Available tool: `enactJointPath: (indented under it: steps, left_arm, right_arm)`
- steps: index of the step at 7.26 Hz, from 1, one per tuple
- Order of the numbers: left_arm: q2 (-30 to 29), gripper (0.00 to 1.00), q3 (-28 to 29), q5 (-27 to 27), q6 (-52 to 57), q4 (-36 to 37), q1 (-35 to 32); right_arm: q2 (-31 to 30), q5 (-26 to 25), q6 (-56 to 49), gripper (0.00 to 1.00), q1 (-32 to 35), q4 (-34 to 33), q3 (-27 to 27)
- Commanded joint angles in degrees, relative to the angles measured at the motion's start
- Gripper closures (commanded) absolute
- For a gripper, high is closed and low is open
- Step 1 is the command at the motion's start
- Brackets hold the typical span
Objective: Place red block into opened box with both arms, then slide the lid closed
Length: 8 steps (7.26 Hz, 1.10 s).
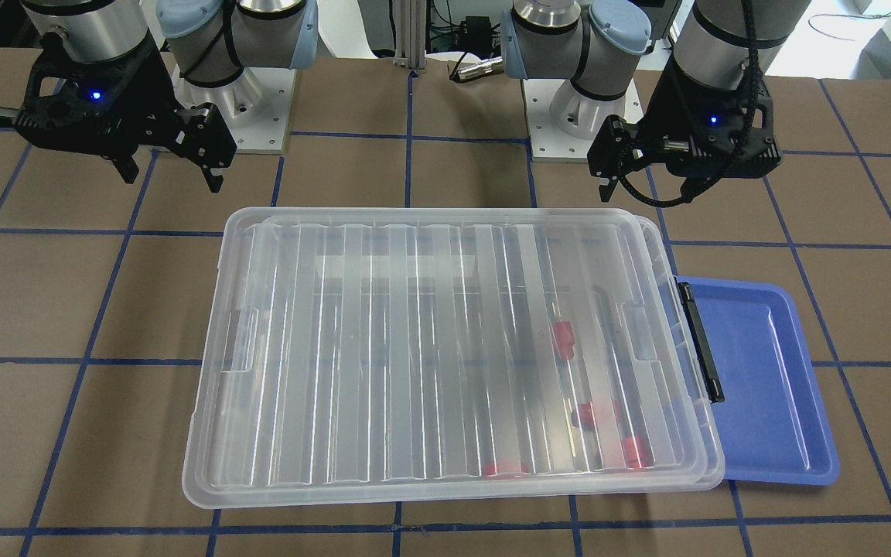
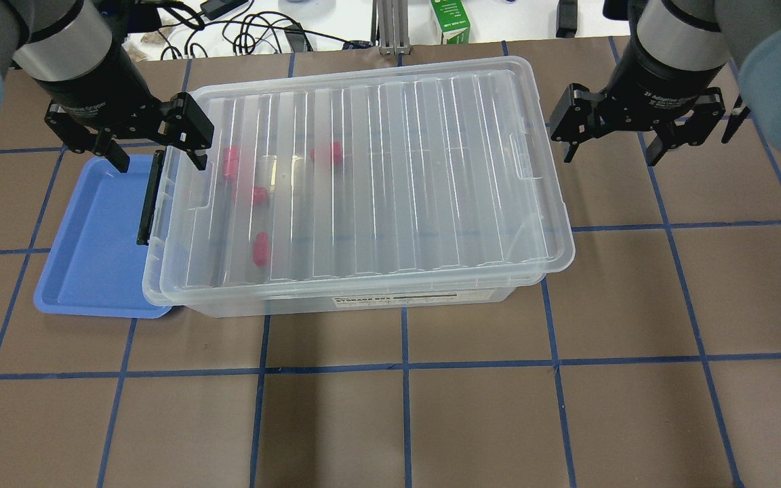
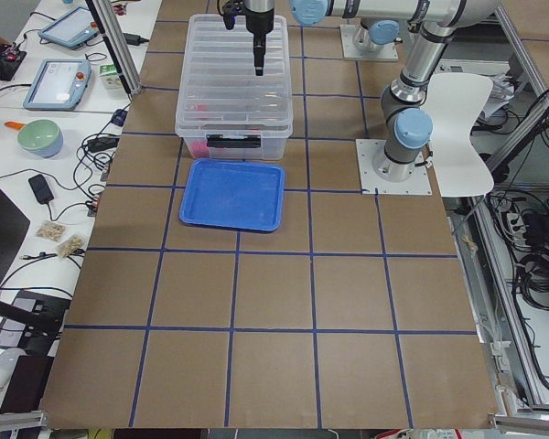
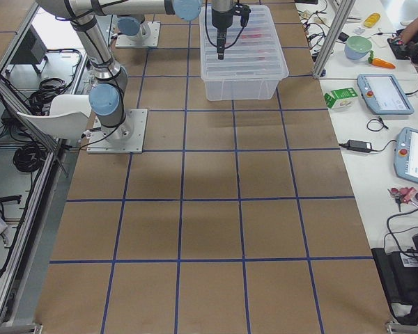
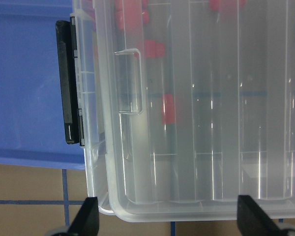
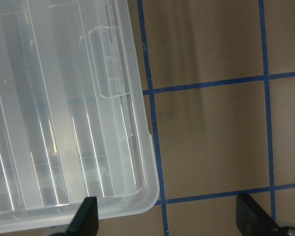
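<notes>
Toward 10 o'clock on the desk point(image 2: 431, 407) in the overhead view, the left gripper point(image 2: 158, 157) hangs released and empty, one finger over the blue tray point(image 2: 92, 251), the other over a corner of the lid point(image 2: 397, 169). At 2 o'clock the right gripper point(image 2: 611, 150) hangs spread too, holding nothing, over bare desk just off the lid's other short end. Between them the lid lies flat on the box point(image 2: 363, 301), covering almost all of it — slightly offset from the rim at the black latch point(image 2: 150, 198) end. Four red blocks point(image 2: 261, 249) show through the lid, inside the box, all toward its 9 o'clock end. The blue tray lies at 9 o'clock of the box — its edge is hidden beneath the box's rim.
</notes>
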Motion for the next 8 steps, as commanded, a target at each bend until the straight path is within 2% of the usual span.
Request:
enactJointPath:
  steps: [1, 8]
  left_arm:
    - [-0.48, 0.00, 0.49, 0.35, 0.01, 0.03, -0.48]
    - [0.13, 0.00, 0.32, -0.44, -0.08, -0.06, -0.48]
  right_arm:
    - [0.00, 0.07, -1.11, 0.00, -0.48, -0.22, -0.03]
    - [-0.26, -0.28, -0.85, 0.00, -0.30, -0.31, -0.12]
